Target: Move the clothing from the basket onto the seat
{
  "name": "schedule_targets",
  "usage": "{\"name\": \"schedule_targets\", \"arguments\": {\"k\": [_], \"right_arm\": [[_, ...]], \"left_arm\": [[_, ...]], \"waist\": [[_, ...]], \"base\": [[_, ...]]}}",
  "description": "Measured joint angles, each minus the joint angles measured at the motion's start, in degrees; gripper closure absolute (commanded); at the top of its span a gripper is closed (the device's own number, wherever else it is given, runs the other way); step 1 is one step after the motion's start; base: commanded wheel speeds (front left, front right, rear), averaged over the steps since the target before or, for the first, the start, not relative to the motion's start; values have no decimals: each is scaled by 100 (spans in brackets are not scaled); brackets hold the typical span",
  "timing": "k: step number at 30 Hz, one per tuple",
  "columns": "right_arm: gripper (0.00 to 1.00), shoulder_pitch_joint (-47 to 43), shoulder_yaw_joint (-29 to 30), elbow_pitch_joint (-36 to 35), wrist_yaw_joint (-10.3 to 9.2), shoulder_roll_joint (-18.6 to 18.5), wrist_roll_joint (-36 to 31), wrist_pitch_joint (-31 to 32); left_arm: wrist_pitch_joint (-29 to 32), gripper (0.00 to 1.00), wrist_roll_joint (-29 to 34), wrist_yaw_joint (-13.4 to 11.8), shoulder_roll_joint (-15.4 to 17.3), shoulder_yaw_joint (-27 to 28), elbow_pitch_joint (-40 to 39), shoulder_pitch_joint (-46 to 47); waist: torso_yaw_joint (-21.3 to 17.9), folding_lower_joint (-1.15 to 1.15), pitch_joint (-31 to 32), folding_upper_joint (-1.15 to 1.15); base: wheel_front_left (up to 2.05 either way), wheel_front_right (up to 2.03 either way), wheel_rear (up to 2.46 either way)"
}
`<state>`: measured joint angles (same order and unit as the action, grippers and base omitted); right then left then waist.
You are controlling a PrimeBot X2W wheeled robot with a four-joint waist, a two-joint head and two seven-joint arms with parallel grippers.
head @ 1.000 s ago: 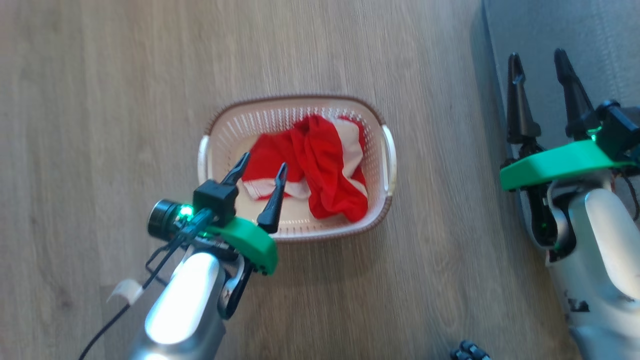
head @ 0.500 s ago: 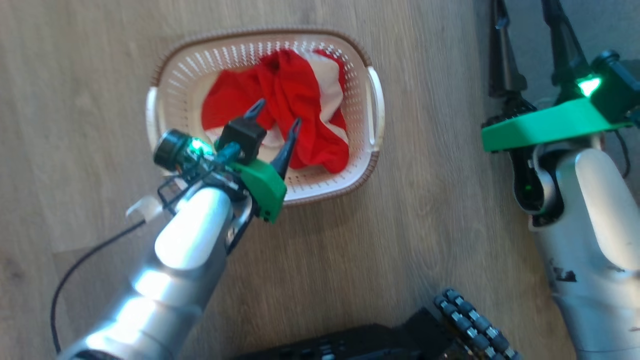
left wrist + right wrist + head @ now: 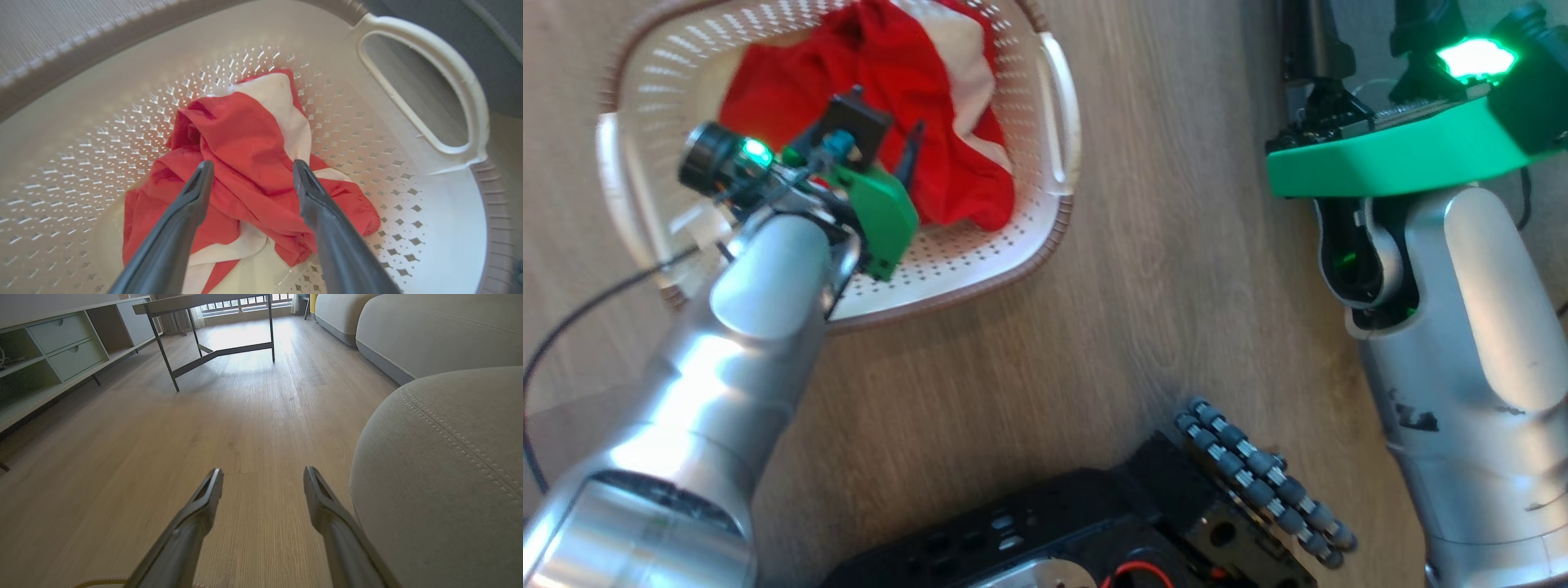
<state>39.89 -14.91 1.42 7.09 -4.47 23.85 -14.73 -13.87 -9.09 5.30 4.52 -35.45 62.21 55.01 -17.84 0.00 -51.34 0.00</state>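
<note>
Around basket rim: basket (image 3: 968,263) sits on bare floor (image 3: 1160,286), open planks on the near and rt sides; white handle on its rt side is clear of everything. Robot's black base (image 3: 1094,523) w/ roller wheel (image 3: 1258,474) is nearby, not touching the basket.
Room inside basket: L arm reaches over the near rim; perforated walls stand apart from both fingers, bare bottom shows to the L of the pile.
Clothing: clothing (image 3: 249,134), red w/ broad white stripes, is bunched in the basket's middle, one white band up against the far wall.
L gripper: left gripper (image 3: 252,164) has fingers fully open, nothing clamped. Tips are over a raised red fold; contact with the cloth can't be told.
R gripper: right gripper (image 3: 263,473) is spread wide w/ nothing between the fingers, over bare floor, well apart from the basket. Its rt finger runs just beside the seat's rounded corner; no contact visible.
Seat: seat (image 3: 441,477), grey fabric w/ a pale double stitch line, is on the robot's rt, separated from the basket by a strip of floor.
Surface: light wood-look planks, matte, w/ a bright window patch further off.
Room: table (image 3: 220,351) on thin dark metal legs stands ahead, w/ lots of open floor before it. Low shelf unit (image 3: 61,347) w/ drawers runs along the L wall; more grey cushions (image 3: 429,330) lie beyond the seat.
Cable: thin black lead (image 3: 572,310) loops off the L forearm, outside the basket.
</note>
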Motion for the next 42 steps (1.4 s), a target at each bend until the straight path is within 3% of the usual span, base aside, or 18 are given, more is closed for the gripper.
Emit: {"name": "schedule_targets", "arguments": {"k": [11,21,28,29,30,31,42], "right_arm": [[0,176,-152,-241,0,91,88,0],[0,162,-87,-257,0,102,153,0],[0,58,-57,-257,0,103,155,0],[0,58,-53,-257,0,103,164,0],[0,58,-45,-257,0,103,186,0],[0,57,-30,-257,0,104,193,0],[0,81,36,-187,0,104,194,0]], "left_arm": [[450,0,60,-159,209,-89,812,712],[999,0,268,-541,219,-300,1107,854],[1139,1,226,-522,207,-333,1137,884],[1172,42,221,-487,203,-334,1140,884],[1182,68,194,-472,198,-343,1147,884],[1183,100,176,-454,193,-347,1150,884],[672,100,-16,-328,163,-347,1181,881]], "waist": [[-512,0,-525,0],[-526,0,-610,1],[-510,0,-637,0],[-510,0,-639,0],[-510,0,-641,1],[-508,0,-645,0],[-524,0,-525,0]], "base": [[0,0,0],[0,0,0],[0,0,0],[0,0,0],[0,0,0],[0,0,0],[0,0,0]]}}
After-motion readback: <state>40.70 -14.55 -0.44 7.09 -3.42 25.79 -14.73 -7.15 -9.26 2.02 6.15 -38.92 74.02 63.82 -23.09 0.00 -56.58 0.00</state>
